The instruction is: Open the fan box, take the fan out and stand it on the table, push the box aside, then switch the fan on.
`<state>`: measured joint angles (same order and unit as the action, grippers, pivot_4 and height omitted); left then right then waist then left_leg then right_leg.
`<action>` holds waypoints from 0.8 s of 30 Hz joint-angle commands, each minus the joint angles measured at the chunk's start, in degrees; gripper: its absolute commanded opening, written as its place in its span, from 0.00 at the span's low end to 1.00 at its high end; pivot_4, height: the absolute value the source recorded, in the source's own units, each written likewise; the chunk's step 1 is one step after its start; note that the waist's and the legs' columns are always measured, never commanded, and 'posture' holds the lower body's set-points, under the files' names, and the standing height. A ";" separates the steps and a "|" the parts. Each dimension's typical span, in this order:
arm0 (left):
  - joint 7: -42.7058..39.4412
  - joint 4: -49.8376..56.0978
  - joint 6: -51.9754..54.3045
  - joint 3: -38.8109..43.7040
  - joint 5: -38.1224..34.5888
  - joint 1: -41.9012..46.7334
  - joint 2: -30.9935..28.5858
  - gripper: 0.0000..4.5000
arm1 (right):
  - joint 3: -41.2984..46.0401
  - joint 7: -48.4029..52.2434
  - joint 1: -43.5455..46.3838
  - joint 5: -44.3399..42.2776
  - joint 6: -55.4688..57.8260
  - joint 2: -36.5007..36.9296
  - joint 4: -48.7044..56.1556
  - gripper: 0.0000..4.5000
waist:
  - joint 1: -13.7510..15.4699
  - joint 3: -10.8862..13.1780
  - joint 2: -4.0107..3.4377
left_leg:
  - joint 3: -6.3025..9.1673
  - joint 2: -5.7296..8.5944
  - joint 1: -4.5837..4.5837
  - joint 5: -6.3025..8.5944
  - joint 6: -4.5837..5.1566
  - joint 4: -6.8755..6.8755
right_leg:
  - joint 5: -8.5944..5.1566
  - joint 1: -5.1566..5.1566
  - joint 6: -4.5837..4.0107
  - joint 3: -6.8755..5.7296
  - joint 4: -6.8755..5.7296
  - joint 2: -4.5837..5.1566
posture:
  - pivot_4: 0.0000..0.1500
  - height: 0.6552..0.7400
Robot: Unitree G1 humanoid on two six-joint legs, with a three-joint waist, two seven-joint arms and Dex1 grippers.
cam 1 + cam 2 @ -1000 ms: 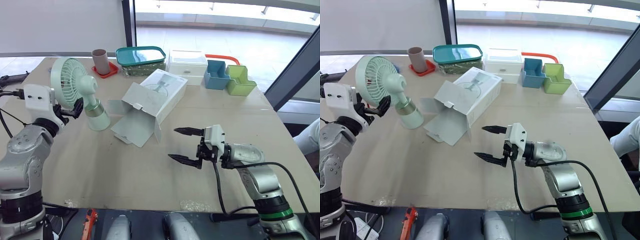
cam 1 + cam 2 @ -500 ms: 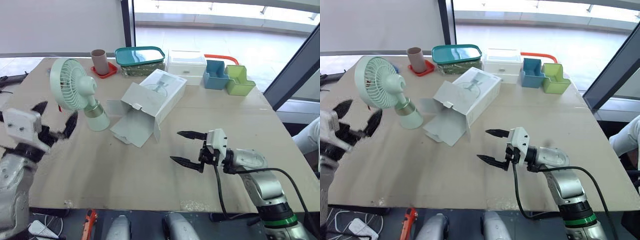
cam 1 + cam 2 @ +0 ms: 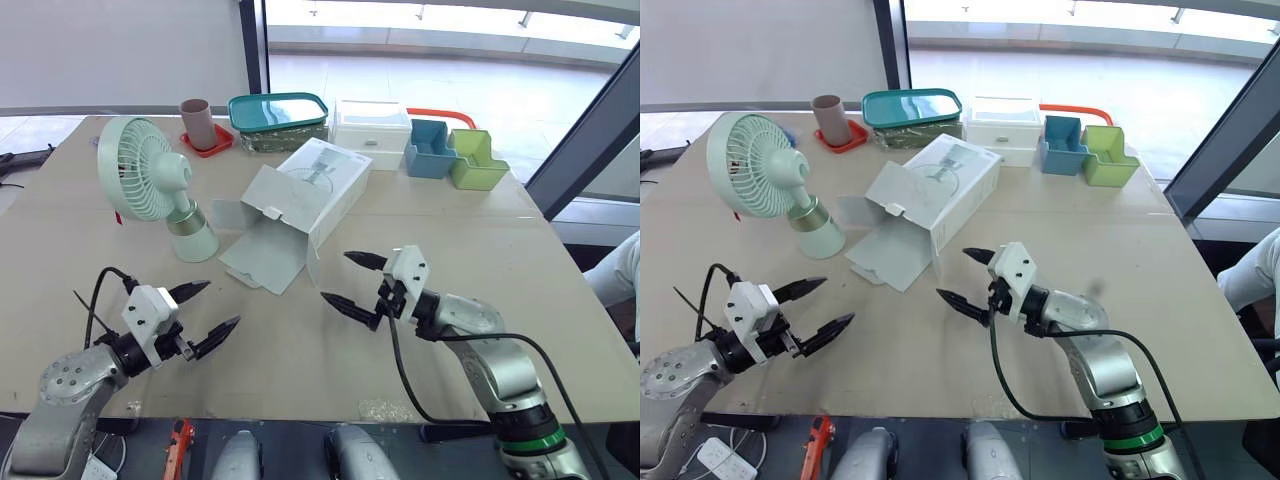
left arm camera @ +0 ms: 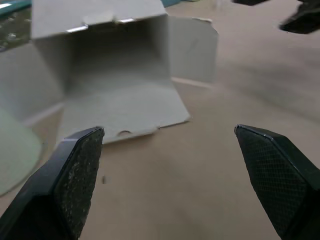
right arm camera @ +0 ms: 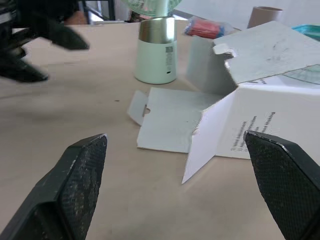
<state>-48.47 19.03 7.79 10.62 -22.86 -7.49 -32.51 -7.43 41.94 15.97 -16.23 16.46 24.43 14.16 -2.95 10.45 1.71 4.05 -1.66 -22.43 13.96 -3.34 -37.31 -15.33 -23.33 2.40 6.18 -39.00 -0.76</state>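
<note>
Presently, fan [image 3: 140,180]: stood upright on the worktop [image 3: 480,250] at ten o'clock.
box [image 3: 310,195]: laid open on its side near twelve o'clock, a flap just beside the fan base, not yet pushed aside.
left claw [image 3: 222,304]: spread wide, empty, eight o'clock.
right claw [image 3: 335,276]: spread wide, empty, five o'clock.
risk: fan toppled if the box is shoved toward nine o'clock, or if prodded too hard when switched on.
</note>
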 commanded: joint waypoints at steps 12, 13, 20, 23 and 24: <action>-9.37 -9.35 -2.17 -4.58 -0.30 10.74 -3.22 0.99 | -4.16 -20.88 7.92 9.64 11.35 -13.67 -0.65 1.00 | -0.03 0.00 0.00 | 0.03 0.02 -0.05 0.03 0.04 0.04 | 0.01 -0.05 -0.07 -0.02 0.00 0.03 | 1.00 1.00; -8.82 -9.00 -1.63 -4.53 -0.67 11.24 -2.81 0.99 | -4.36 -21.52 8.07 10.09 11.49 -14.23 -1.10 1.00 | -0.03 0.00 0.00 | 0.04 0.02 -0.05 0.02 0.04 0.04 | 0.02 -0.05 -0.07 -0.02 0.00 0.03 | 1.00 1.00; -7.48 -6.84 0.25 -5.30 -1.40 11.77 -1.87 0.99 | -5.94 -26.26 9.36 12.06 13.02 -19.72 -5.30 1.00 | -0.21 0.00 0.00 | 0.04 0.01 -0.05 0.04 0.06 0.06 | 0.02 -0.07 -0.08 -0.02 0.00 0.02 | 1.00 1.00; -7.63 -5.78 0.34 -5.73 -1.18 10.91 -2.20 0.99 | -6.06 -28.87 10.29 13.20 13.48 -22.55 -7.93 1.00 | -0.28 0.00 0.00 | 0.04 -0.01 -0.04 0.04 0.06 0.07 | 0.03 -0.08 -0.10 -0.03 0.00 0.02 | 1.00 1.00; -7.25 -5.35 0.72 -5.67 -1.40 10.71 -2.07 0.99 | -6.25 -29.57 10.99 13.74 13.64 -23.24 -9.15 1.00 | -0.32 0.00 0.00 | 0.03 0.00 -0.04 0.04 0.06 0.07 | 0.03 -0.08 -0.10 -0.02 -0.01 0.03 | 1.00 1.00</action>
<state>-56.29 10.36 7.99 4.67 -23.31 3.98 -34.42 -13.55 14.87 24.72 -3.76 30.10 3.23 6.31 -3.28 10.45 1.70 4.07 -1.66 -22.48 13.99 -3.28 -37.24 -15.30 -23.42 2.30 6.16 -39.01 -0.73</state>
